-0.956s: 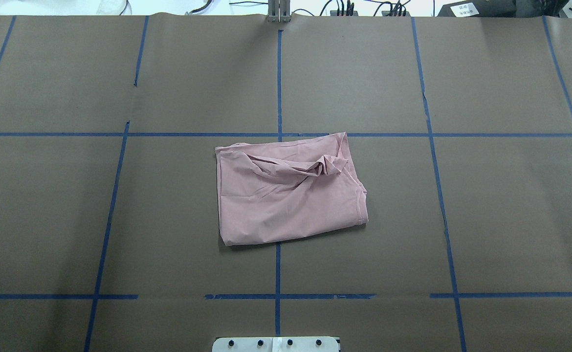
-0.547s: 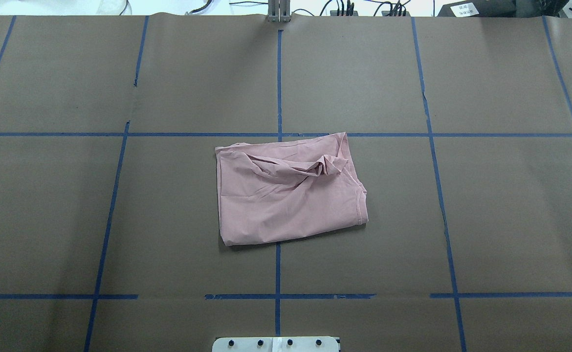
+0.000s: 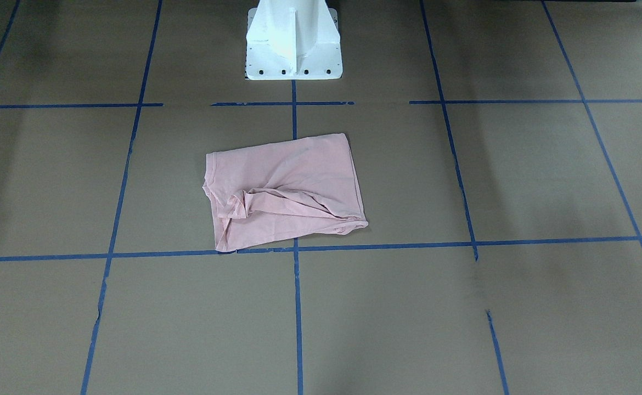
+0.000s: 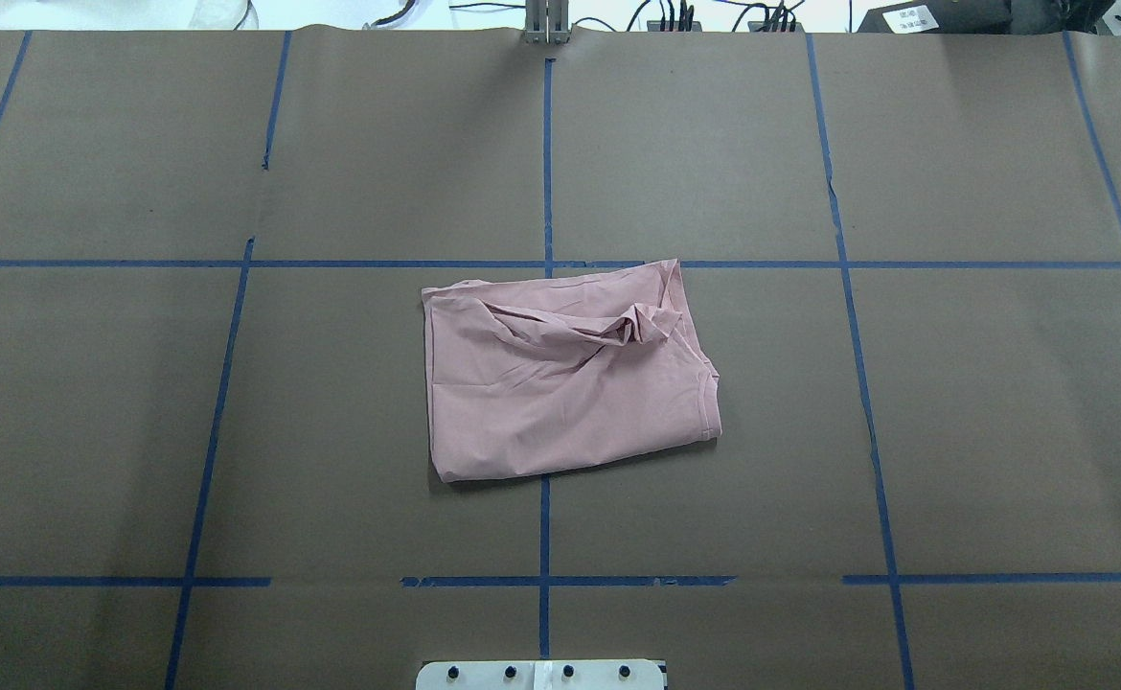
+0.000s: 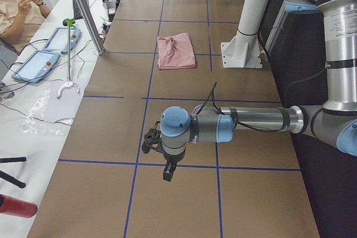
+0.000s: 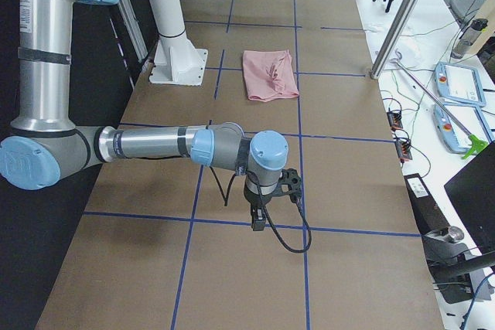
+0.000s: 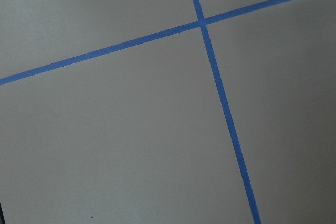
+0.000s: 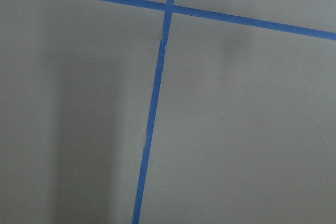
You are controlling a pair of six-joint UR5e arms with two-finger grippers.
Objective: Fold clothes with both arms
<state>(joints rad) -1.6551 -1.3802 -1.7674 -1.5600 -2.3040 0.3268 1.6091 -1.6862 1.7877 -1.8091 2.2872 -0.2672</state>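
Brown table point(image 4: 1001, 431) holds a crumpled, folded pink T-shirt point(image 4: 560, 393).

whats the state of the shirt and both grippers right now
T-shirt: folded roughly rectangular, bunched crease on top, nothing gripping it.
left gripper: over bare table, away from T-shirt, jaws unclear.
right gripper: over bare table, away from T-shirt, jaws unclear.

My silver-grey tubular left arm point(image 5: 254, 119) and silver-grey tubular right arm point(image 6: 147, 144) each stretch a forearm out low and level, bent downward at the wrist, the black two-finger left gripper point(image 5: 168, 172) and black two-finger right gripper point(image 6: 258, 220) pointing down, finger gaps too small to read.
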